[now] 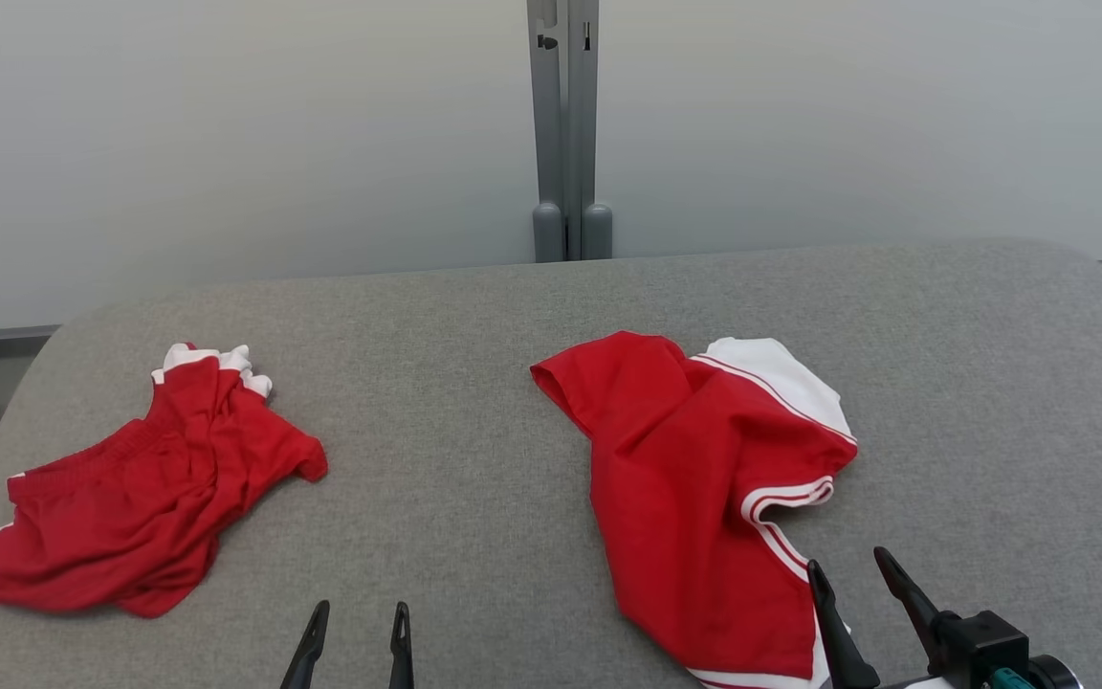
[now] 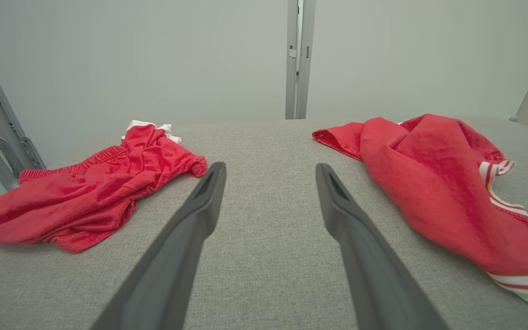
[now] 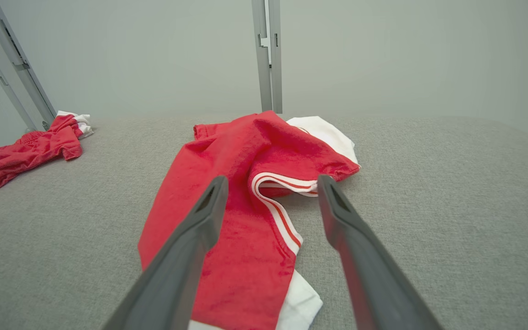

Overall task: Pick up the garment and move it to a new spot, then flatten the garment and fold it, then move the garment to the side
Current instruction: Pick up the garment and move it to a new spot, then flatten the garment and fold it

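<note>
Head view: on the grey desk [image 1: 455, 383], a crumpled red shirt [image 1: 694, 459] lies at 4 o'clock and red shorts [image 1: 149, 488] at 8. The left tool [image 1: 362, 608] is at 7 and the right tool [image 1: 848, 560] at 5, both spread and empty.

Left wrist view: shorts at 9, shirt at 3.

Right wrist view: spread fingers frame the shirt's striped edge.

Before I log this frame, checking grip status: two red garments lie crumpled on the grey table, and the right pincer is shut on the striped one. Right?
No. The right pincer is open, holding nothing, poised by the striped garment, as the right wrist view shows. The rest holds.
</note>
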Controlling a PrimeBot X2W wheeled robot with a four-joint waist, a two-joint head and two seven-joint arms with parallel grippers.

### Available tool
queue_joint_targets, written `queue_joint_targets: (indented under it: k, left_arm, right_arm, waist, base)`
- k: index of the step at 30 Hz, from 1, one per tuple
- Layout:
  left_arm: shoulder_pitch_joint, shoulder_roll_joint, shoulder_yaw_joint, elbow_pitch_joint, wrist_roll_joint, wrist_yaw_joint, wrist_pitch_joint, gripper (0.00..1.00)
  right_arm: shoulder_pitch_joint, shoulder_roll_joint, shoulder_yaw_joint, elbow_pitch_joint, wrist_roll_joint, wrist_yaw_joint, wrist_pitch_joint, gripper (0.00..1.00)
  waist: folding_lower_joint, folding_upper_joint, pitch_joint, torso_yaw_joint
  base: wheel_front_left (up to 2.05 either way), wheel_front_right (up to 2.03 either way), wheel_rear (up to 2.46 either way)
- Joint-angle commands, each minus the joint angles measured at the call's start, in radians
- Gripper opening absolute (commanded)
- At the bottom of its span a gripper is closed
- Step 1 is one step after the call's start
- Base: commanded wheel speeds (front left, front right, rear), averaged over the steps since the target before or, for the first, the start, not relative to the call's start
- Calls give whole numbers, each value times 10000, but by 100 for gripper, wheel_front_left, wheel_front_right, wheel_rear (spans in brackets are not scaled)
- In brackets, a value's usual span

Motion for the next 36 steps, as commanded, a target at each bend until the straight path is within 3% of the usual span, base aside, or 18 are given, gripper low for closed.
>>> queue_joint_targets:
  k: [1,36]
  left_arm:
    - [-52,10,0,33,-15,28,5,100]
    - [-171,12,-192,50,118,-10,5,100]
  right_arm:
    - [-16,-17,-22,-2,27,-10,-5,100]
    - [-2,-25,-7,-101,56,-10,-5,100]
  waist:
    - [0,0,0,15]
    - [0,0,121,61]
  base:
    - [0,0,0]
    - [0,0,0]
